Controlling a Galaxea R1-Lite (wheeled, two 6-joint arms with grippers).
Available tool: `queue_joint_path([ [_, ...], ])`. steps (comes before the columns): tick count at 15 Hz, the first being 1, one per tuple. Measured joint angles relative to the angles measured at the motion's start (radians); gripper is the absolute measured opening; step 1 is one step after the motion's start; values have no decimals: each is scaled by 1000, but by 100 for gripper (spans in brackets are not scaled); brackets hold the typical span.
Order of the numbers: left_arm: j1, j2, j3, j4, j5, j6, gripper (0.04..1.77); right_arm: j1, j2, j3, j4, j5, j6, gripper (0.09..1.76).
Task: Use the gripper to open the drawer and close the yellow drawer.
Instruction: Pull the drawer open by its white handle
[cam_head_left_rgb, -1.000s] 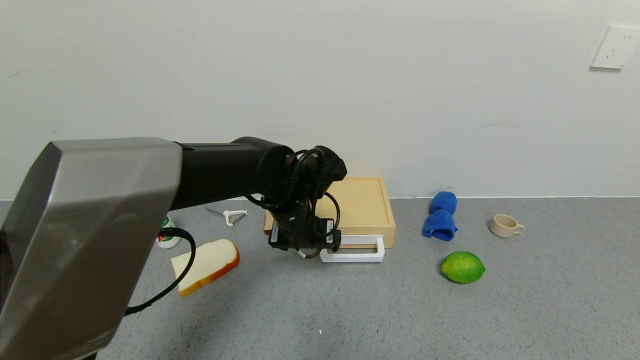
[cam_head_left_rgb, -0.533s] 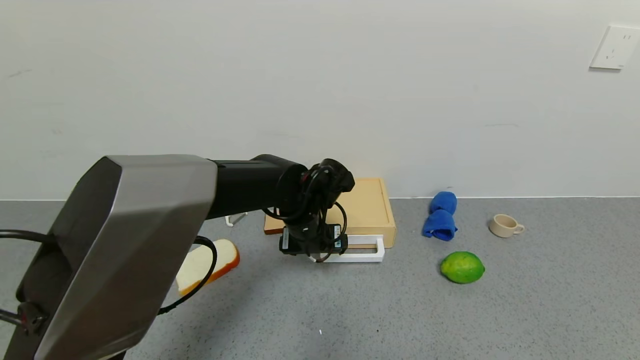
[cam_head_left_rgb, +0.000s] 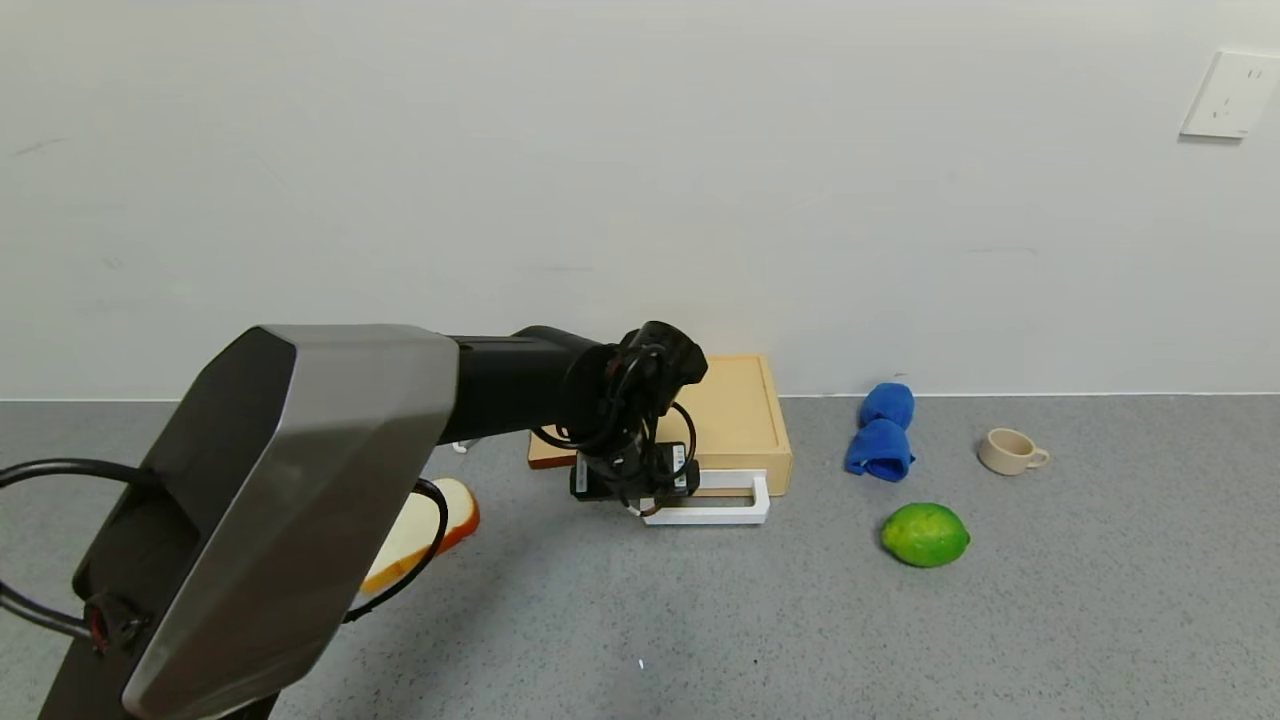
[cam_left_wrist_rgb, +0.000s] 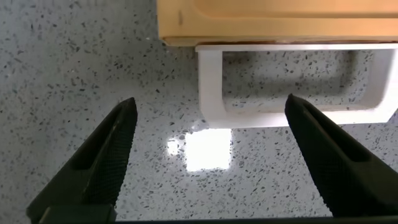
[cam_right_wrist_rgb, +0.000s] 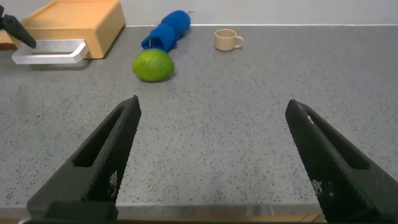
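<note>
Head view: the left tool has dropped lower and shifted right over the past second, now at the left end of the white handle of the drawer, mid-frame.

Left wrist view: fingers spread wide, handle corner between them; the grasp looks imminent.

Right wrist view: right tool released, idle above the surface.
</note>
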Motion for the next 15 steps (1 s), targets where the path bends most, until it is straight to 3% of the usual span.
queue_joint_path([
  [15, 5, 57, 0, -58, 3, 25, 172, 0, 0, 0, 0, 0, 0, 171],
])
